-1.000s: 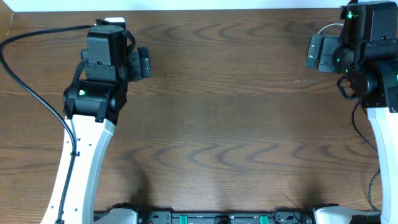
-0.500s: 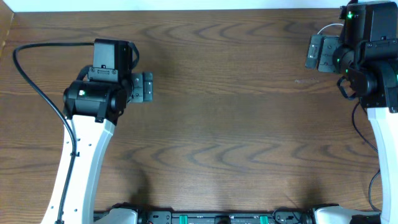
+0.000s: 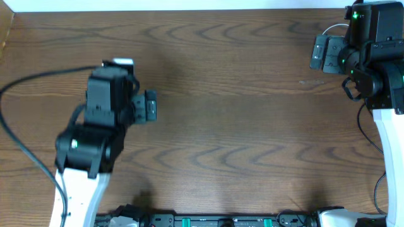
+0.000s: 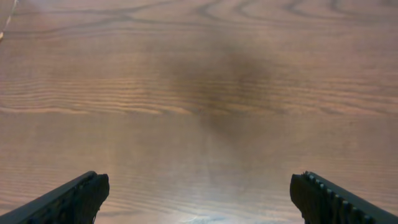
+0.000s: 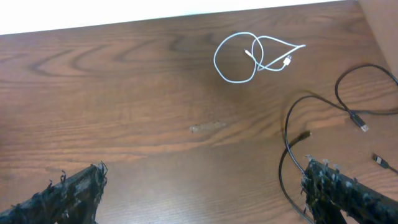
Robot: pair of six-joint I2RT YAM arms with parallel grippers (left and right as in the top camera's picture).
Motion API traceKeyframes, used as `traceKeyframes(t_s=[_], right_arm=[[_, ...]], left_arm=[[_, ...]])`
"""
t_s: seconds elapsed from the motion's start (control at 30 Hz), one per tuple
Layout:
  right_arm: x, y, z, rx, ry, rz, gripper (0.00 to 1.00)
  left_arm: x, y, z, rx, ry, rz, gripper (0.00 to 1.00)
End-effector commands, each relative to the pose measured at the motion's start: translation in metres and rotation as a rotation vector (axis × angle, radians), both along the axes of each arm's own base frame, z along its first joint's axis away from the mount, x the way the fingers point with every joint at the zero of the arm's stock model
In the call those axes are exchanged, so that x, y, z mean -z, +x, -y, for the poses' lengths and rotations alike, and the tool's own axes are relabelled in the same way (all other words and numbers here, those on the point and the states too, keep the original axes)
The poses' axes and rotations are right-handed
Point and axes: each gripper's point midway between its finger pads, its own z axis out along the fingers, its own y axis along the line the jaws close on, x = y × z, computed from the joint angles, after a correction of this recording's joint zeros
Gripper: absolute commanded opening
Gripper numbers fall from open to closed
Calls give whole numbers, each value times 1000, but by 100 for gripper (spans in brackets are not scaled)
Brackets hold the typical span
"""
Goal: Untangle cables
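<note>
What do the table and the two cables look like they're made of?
Table: wood or wood-look laminate, dark brown, clear grain lines, slight sheen.
White cable: thin and smooth, probably plastic-jacketed; it lies in loose loops.
Black cable: a similar thin jacket, perhaps rubbery plastic, curving freely to small plug ends.

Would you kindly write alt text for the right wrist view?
A thin white cable lies looped on the brown wooden table, apart from a thin black cable at right. The right tool is open, fingers at the bottom corners.
</note>
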Motion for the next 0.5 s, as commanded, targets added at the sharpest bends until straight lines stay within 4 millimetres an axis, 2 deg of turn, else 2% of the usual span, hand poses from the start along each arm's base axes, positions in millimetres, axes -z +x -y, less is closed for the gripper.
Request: traceKeyframes(t_s=[0.0,0.07,0.23,0.47], right_arm=[[-1,0,-3,-1,5,4,99],[-1,0,-3,-1,5,4,99],[-1,0,-3,-1,5,4,99],[-1,0,-3,-1,5,4,99]], left_arm=[[12,-14,-4,-38,-26,12,98],[21,-24,-6,-46,-33,9,98],[34,-36,-8,-66,-59,33,98],[35,-38,-8,-77,-107,142,98]])
